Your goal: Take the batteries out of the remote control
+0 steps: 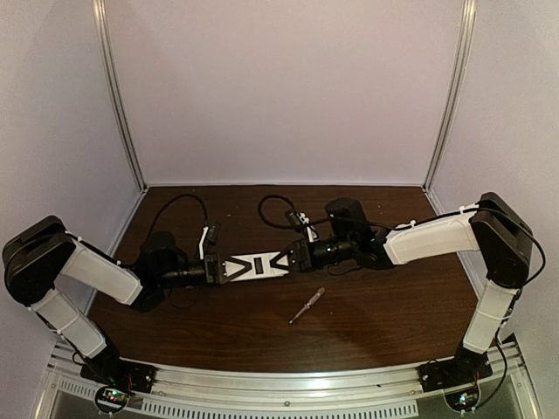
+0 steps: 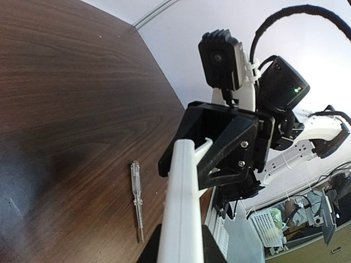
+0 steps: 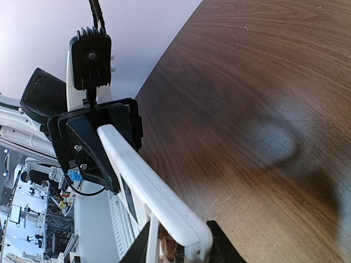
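Aloft, remote control point(image 1: 258, 265) gripped endwise, left fingers point(image 1: 229, 267), right fingers point(image 1: 285, 258)

The remote control point(image 1: 260, 264) hung above the middle of the table point(image 1: 384, 305), with its left end between the fingers of the left gripper point(image 1: 238, 266) and its right end between those of the right gripper point(image 1: 284, 260). A screwdriver point(image 1: 307, 305) lay on the table in front of it, nearer the front edge and slightly to the right, apart from both grippers.
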Robot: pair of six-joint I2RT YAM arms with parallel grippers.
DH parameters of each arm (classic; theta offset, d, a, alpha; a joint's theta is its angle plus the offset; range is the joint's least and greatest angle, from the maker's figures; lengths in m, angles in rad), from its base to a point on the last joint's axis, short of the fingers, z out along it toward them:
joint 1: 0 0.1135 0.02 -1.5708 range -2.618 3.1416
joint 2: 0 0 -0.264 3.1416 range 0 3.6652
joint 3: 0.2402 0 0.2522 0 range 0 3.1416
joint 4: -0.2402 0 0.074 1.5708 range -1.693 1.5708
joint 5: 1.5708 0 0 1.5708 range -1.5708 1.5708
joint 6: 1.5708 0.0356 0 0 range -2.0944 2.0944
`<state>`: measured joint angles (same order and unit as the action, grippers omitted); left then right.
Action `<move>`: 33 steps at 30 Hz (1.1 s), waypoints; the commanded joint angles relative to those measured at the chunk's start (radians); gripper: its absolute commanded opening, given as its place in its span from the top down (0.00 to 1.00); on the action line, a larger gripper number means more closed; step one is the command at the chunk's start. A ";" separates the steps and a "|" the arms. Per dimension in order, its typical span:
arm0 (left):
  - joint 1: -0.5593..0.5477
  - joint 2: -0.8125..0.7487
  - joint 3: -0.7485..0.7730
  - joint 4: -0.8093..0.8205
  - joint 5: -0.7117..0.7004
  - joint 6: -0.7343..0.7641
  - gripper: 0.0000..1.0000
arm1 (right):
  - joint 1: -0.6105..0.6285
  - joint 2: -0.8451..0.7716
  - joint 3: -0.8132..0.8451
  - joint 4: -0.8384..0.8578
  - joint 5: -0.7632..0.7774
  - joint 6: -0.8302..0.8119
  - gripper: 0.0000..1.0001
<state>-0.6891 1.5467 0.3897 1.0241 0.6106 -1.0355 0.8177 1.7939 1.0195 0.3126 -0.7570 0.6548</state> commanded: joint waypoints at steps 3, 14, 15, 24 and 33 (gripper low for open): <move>-0.015 -0.010 0.014 0.027 -0.003 0.021 1.00 | 0.020 -0.051 -0.016 -0.035 0.061 -0.022 0.67; -0.015 -0.029 0.011 -0.006 -0.024 0.036 1.00 | 0.025 -0.047 -0.018 -0.045 0.081 -0.027 0.59; -0.015 -0.031 0.012 -0.009 -0.026 0.038 1.00 | 0.024 -0.049 -0.018 -0.051 0.086 -0.028 0.59; -0.015 -0.064 0.009 -0.055 -0.055 0.059 1.00 | 0.026 -0.063 -0.014 -0.128 0.165 -0.059 0.62; -0.015 -0.070 0.009 -0.068 -0.063 0.065 1.00 | 0.030 -0.070 -0.011 -0.148 0.183 -0.067 0.65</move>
<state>-0.7006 1.4979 0.3897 0.9100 0.5568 -0.9928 0.8402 1.7546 1.0115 0.1967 -0.6090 0.6041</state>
